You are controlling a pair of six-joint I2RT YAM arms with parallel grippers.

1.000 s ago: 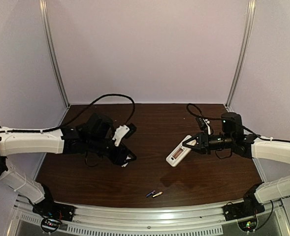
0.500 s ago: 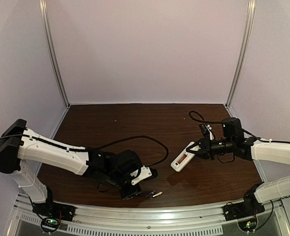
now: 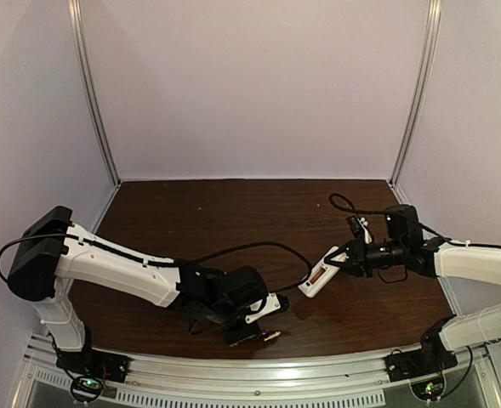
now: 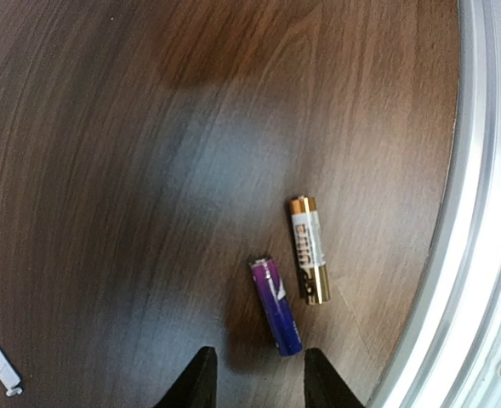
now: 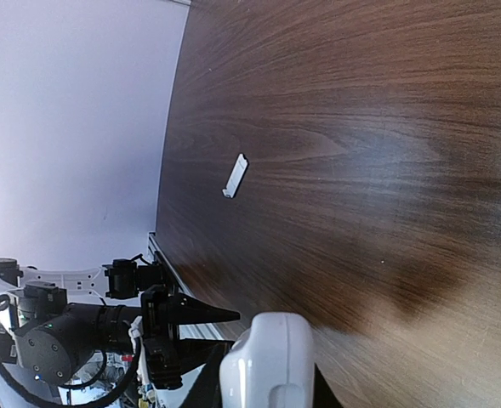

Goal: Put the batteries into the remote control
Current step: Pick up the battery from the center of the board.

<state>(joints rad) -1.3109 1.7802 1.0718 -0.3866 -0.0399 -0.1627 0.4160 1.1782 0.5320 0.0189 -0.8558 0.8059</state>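
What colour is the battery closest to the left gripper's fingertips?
That battery is purple, bluer toward one end; the left wrist view shows it best.

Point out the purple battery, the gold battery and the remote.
purple battery (image 4: 276,306), left wrist view, middle of its body
gold battery (image 4: 310,251), left wrist view, middle of its label
remote (image 3: 321,278), top view, middle of its body

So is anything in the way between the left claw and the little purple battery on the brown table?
No, nothing visible. The left gripper is open right at the end of the small bluish-purple cylinder battery, with only dark wood table between. The gold battery lies beside it, outside the path.
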